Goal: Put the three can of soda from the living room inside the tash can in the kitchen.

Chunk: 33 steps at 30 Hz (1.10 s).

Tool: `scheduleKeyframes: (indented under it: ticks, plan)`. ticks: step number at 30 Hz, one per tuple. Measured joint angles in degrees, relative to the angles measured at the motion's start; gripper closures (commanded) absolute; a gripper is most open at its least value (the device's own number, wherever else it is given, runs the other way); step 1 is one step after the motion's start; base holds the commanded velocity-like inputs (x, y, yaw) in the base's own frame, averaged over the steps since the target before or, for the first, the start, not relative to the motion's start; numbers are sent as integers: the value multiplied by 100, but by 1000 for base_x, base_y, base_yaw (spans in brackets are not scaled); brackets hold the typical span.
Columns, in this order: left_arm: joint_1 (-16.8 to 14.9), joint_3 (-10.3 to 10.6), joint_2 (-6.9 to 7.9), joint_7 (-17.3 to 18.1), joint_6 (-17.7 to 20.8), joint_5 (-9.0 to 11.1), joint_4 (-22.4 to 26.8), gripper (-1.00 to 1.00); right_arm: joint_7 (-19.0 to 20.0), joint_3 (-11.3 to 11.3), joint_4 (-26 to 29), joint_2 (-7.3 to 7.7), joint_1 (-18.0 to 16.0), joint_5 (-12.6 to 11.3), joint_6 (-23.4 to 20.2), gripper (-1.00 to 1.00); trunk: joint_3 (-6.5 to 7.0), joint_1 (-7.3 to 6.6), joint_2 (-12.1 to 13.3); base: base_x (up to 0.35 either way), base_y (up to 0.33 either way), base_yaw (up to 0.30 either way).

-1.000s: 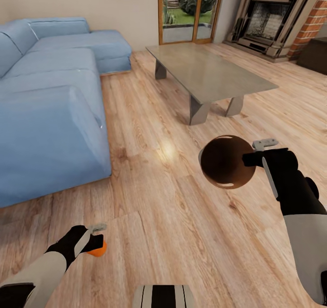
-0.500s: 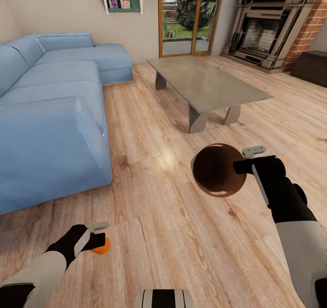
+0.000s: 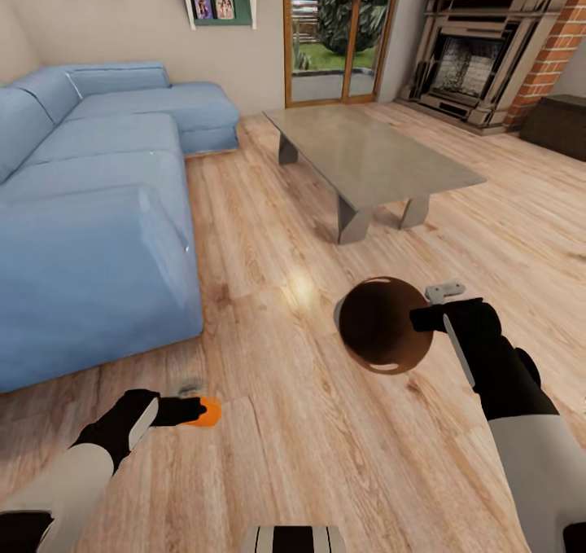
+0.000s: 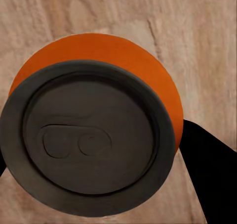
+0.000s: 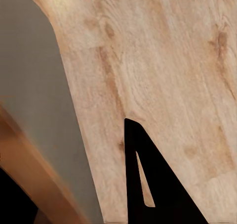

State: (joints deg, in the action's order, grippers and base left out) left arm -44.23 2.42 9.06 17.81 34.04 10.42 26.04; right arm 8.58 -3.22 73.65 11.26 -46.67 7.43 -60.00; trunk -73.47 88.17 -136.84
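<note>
From the head camera, the left gripper is closed on a small orange soda can with a grey metal top, held low over the pale wood plank floor in front of the blue fabric sofa. The right gripper pinches the rim of the tapered round trash can, brown inside and pale grey outside, its mouth facing up toward the camera. The can lies well apart from the bin, off to the robot's left and nearer the body. Judging from this, dropping it in means carrying the left arm rightward and forward until the can is over the open mouth. The can's long axis appears to run along the fingers, roughly level, though it is too small to be sure.

In the left wrist view, the can's dark grey lid faces the camera squarely, the orange wall showing behind it, so its axis points along the gripper.

The right wrist view shows the bin's grey outer wall and brown inner edge close against the black finger.
</note>
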Motion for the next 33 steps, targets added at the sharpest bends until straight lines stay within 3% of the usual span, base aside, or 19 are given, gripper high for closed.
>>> scheduleKeyframes:
  ticks: [1,5,7,10,17,22,25,29,30,33]
  plan:
    - [1,2,23,74,1,-8,69,100,3,2,20,0,6,11,0,100,18,-22,40,0,0,0]
    - [1,6,313,1073,20,-24,703,100,226,15,15,39,156,65,1,100,90,-110,200,0,0,0]
    - [2,6,359,1247,19,-34,752,100,366,16,25,57,221,-27,0,100,125,-154,281,0,0,0]
    - [6,14,418,1521,19,-35,894,100,738,14,-60,96,454,22,0,100,179,-220,401,0,0,0]
    - [25,51,573,2421,13,-29,1232,100,1646,12,84,460,796,148,12,100,305,-374,682,0,0,0]
    - [30,77,623,2956,6,-43,1320,100,1921,15,80,650,941,138,130,100,395,-483,882,0,0,0]
    - [34,223,668,3368,-17,-45,1422,100,1989,16,53,698,1048,137,298,100,449,-549,1003,0,0,0]
    - [36,383,812,4163,-68,-42,1624,100,2031,9,39,710,1110,121,388,100,521,-637,1163,0,0,0]
    - [35,406,855,4712,-64,-20,1716,100,2033,-1,36,702,1120,141,402,100,539,-659,1203,0,0,0]
    - [36,417,917,5276,-81,-39,1824,100,2030,-25,36,688,1124,130,402,100,593,-725,1323,0,0,0]
